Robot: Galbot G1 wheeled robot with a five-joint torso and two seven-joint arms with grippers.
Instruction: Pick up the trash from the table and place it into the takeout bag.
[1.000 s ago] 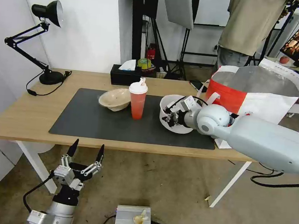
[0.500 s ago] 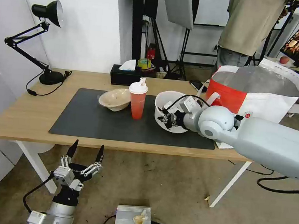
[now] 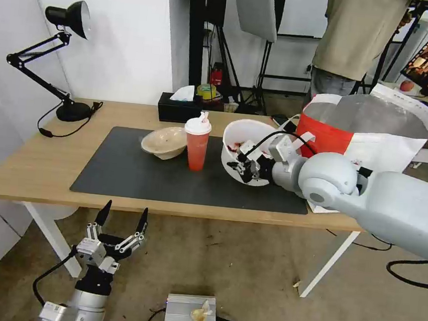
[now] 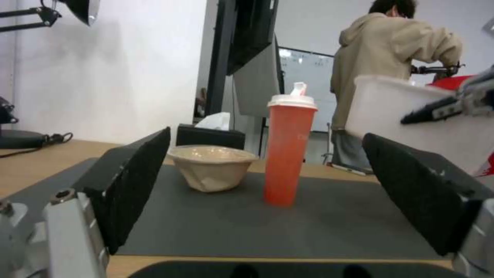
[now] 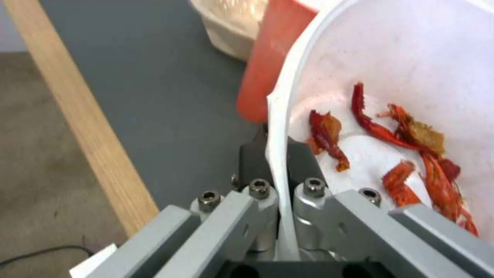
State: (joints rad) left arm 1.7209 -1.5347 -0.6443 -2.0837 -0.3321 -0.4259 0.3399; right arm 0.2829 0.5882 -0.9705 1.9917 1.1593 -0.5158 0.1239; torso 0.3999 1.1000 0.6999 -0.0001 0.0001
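From my seat, the right hand (image 3: 242, 164) blocks part of the white bowl (image 3: 241, 138), so I can't see its near wall in the head view. The takeout bag (image 3: 373, 130) has its lower half behind my right arm, and the bottom of it is hidden. The small logo on it is too tiny to read. In the right wrist view the red cup (image 5: 268, 61) is cut off by the top edge.

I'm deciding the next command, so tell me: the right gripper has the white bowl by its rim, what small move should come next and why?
Probably lift it higher, to get it over the takeout bag. The right gripper is clamped on the rim of the white bowl, which is tilted and off the grey mat, with red scraps inside. The bag stands open just beyond it. The left gripper hangs open in front of the table.
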